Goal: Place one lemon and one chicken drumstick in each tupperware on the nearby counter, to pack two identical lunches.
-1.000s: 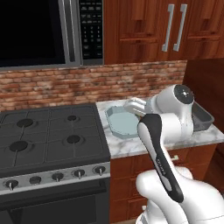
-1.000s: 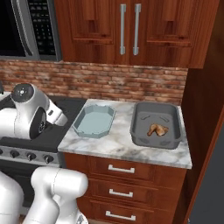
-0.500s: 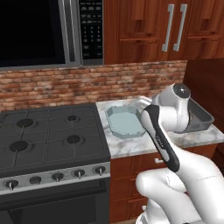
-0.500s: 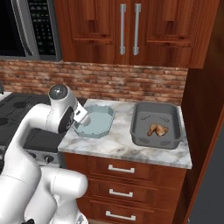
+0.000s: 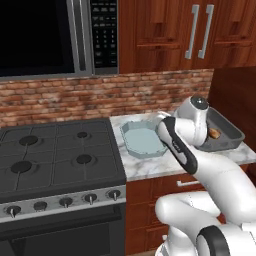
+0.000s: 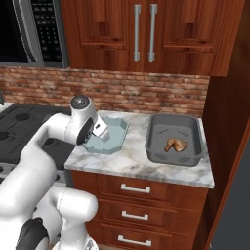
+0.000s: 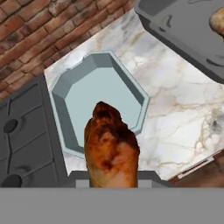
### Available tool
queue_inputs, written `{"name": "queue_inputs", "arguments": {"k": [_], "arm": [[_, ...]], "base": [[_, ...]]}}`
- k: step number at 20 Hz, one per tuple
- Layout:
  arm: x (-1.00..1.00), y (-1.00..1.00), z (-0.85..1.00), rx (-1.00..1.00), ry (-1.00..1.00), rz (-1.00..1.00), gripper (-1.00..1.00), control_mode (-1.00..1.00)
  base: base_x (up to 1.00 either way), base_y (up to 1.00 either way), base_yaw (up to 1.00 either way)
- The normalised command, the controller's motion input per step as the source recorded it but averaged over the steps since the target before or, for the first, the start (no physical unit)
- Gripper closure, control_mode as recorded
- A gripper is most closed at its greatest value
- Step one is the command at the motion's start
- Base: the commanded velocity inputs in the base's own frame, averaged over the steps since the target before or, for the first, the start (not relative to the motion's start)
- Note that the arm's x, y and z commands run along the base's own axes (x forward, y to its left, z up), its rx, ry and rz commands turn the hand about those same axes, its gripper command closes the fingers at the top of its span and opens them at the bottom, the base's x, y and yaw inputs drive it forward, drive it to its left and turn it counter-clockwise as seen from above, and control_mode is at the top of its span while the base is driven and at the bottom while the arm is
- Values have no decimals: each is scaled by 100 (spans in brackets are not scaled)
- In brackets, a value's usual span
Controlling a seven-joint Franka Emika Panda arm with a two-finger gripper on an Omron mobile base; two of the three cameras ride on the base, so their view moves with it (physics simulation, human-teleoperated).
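Hand view: gripper (image 7: 111, 181) clamps drumstick (image 7: 110, 146) over pale tub (image 7: 97, 101) near rim; tub interior bare.

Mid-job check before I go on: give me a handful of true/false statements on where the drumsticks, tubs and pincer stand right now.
1. The pincer is shut on a chicken drumstick. True.
2. The pale blue tub already holds a drumstick. False: it has nothing in it.
3. The dark grey tub holds a drumstick. True.
4. A lemon lies in the dark grey tub. False: no lemon shows in it.
5. Both tubs stand on the black stove top. False: they stand on the marbled counter.
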Motion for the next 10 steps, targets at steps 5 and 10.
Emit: {"name": "queue_inputs", "arguments": {"k": [5, 10], "arm": [[22, 3, -42, 0, 0, -3, 100, -100], [20, 7, -29, 0, 2, -4, 100, -100]], "base": [[0, 0, 0], [0, 0, 0]]}}
